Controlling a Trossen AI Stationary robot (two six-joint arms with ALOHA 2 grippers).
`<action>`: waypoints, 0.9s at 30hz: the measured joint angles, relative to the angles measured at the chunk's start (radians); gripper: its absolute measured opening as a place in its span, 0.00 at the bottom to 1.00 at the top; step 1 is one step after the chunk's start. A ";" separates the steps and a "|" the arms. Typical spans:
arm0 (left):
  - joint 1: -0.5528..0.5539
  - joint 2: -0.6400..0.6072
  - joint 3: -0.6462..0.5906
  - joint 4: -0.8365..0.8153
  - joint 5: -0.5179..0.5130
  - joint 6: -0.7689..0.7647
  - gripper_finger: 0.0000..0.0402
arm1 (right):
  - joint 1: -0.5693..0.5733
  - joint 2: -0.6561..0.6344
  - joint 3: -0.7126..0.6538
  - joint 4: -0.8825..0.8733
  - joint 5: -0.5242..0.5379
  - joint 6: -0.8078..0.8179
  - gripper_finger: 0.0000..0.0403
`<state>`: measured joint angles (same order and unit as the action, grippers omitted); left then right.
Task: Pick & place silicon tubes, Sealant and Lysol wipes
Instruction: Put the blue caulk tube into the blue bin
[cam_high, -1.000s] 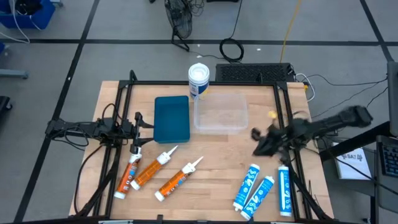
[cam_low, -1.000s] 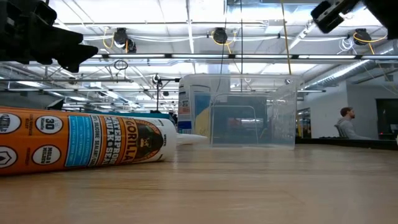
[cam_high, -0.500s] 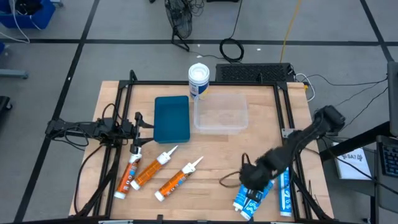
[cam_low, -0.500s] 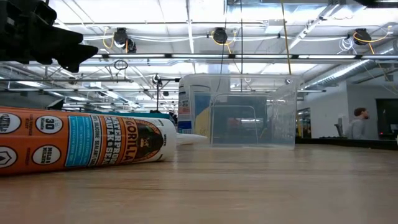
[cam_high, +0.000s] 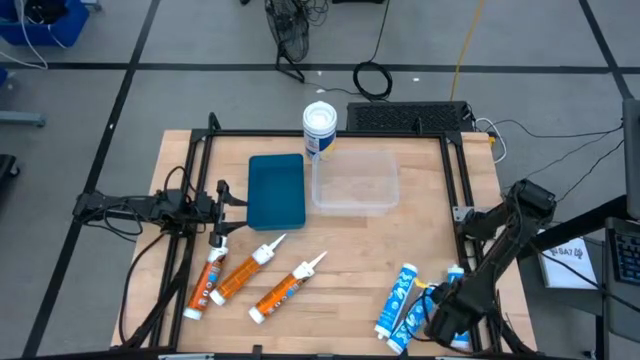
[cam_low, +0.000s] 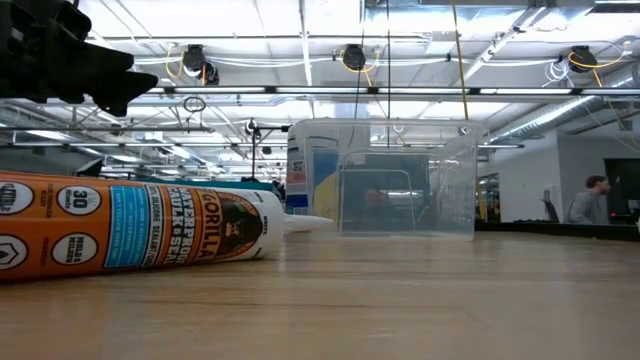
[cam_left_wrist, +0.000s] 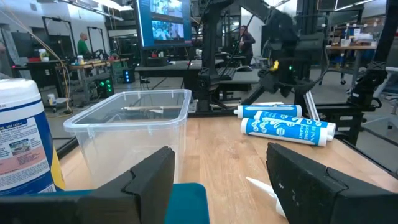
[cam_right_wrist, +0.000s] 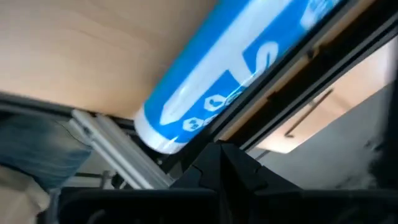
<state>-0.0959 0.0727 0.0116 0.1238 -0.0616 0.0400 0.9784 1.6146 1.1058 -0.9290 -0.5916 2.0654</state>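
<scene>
Three blue-and-white tubes lie near the table's near right corner: two (cam_high: 395, 298), (cam_high: 416, 316) side by side and one (cam_high: 457, 290) by the right rail, partly under my right gripper (cam_high: 443, 322). That tube (cam_right_wrist: 230, 81) fills the right wrist view. Three orange tubes (cam_high: 245, 272) lie at the near left; one (cam_low: 130, 225) shows close in the low view. The Lysol wipes canister (cam_high: 319, 128) stands upright at the far edge and also shows in the left wrist view (cam_left_wrist: 22, 143). My left gripper (cam_left_wrist: 217, 186) is open and empty at the left, beside a teal bin (cam_high: 276, 190).
A clear plastic tub (cam_high: 355, 180) stands right of the teal bin, next to the canister. Black frame rails (cam_high: 462, 190) run along the table's sides. Bare wood lies in the middle of the table (cam_high: 350, 250). A person (cam_low: 590, 200) is in the room behind.
My right arm has swung from the table's right middle toward the near edge and down. It passed over the two left blue tubes and now stands over the rightmost one by the rail. It has left the low view. The tubes lie as before.
</scene>
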 joint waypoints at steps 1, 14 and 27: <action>0.000 0.000 0.000 0.000 0.000 0.000 0.63 | 0.012 0.000 -0.021 0.035 -0.017 0.043 0.00; 0.000 0.000 0.000 0.000 0.000 0.000 0.63 | 0.038 -0.006 -0.211 0.255 -0.098 0.186 0.00; 0.000 0.000 0.000 0.005 0.000 0.000 0.63 | -0.035 0.002 -0.215 0.173 0.327 -0.003 0.00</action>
<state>-0.0959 0.0731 0.0116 0.1291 -0.0612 0.0401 0.9434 1.6165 0.8909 -0.7562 -0.2649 2.0626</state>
